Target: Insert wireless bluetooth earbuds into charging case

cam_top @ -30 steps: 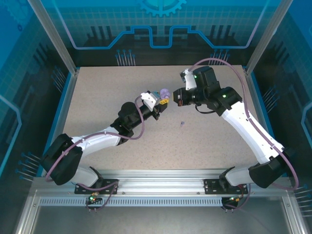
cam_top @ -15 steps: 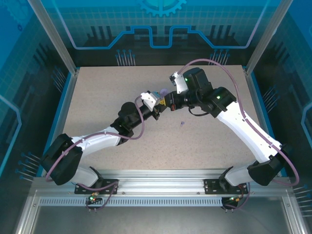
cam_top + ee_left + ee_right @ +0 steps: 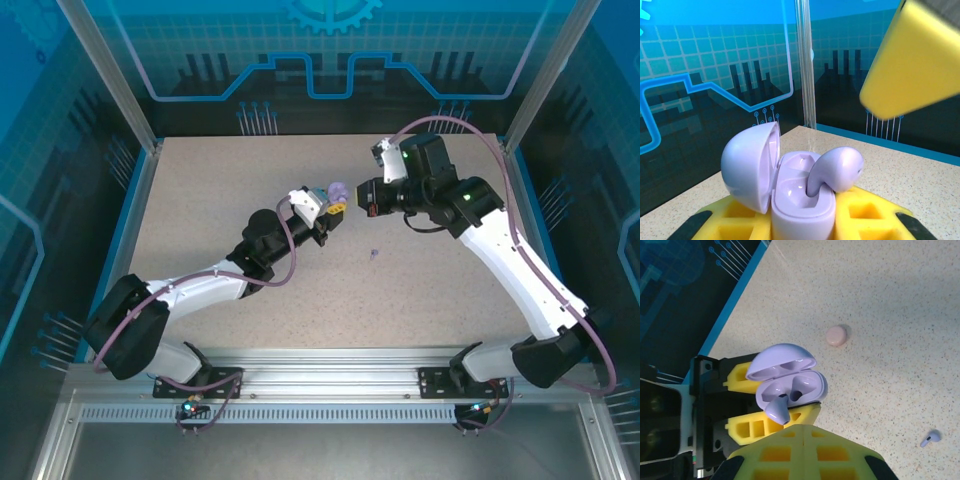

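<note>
Desk [image 3: 200,200]: speckled beige, both arms meeting above its middle.
Left pincer [image 3: 334,208]: narrowly parted, clamped on the lavender charging case [image 3: 802,200], whose lid is swung open.
Right pincer [image 3: 802,437]: fingers closed together, empty, hovering just beside the case.
I see one lavender earbud [image 3: 836,167] stem-down in a well of the case, tilted, head proud of the rim.
Second lavender earbud [image 3: 931,438] lies loose on the desk, well apart from the case.
Small pink rounded piece [image 3: 836,335] lies beyond; I can't tell what it is.

Pale lavender case [image 3: 792,202] and bud [image 3: 837,167], bright yellow gripper fingers [image 3: 910,75], a beige table [image 3: 890,315] speckled dark, one small pink blob [image 3: 836,335] on it, walls [image 3: 715,60] blue with grid lines.
</note>
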Controlling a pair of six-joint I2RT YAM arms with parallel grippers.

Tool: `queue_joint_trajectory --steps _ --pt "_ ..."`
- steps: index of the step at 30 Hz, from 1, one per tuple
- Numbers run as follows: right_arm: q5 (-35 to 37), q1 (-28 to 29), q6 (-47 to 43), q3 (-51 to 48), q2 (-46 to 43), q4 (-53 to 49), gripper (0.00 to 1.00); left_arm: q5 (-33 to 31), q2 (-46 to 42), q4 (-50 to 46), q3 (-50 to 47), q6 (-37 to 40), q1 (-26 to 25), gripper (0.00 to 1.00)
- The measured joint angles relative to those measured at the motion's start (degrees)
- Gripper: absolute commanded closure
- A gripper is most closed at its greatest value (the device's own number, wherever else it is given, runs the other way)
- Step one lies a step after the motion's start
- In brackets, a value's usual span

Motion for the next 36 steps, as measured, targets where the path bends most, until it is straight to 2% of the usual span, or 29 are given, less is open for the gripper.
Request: queue_joint_trajectory --steps 11,22,28,36 --pt "-0.4 1.7 0.0 -0.8 3.2 0.0 1.0 0.4 0.0 -0.2 0.0 0.0 0.1 1.0" --pt "1.9 3.7 0.0 2.7 4.4 -2.2 1.0 0.4 0.0 0.3 0.0 0.0 0.4 1.0" --pt "-1.0 6.6 0.0 5.6 5.0 -1.7 1.0 0.9 0.0 -0.1 0.0 0.0 0.4 1.0" --pt "-1.4 6.6 0.0 6.9 5.1 -1.3 1.0 0.9 0.0 -0.2 0.0 -0.6 0.4 1.0"
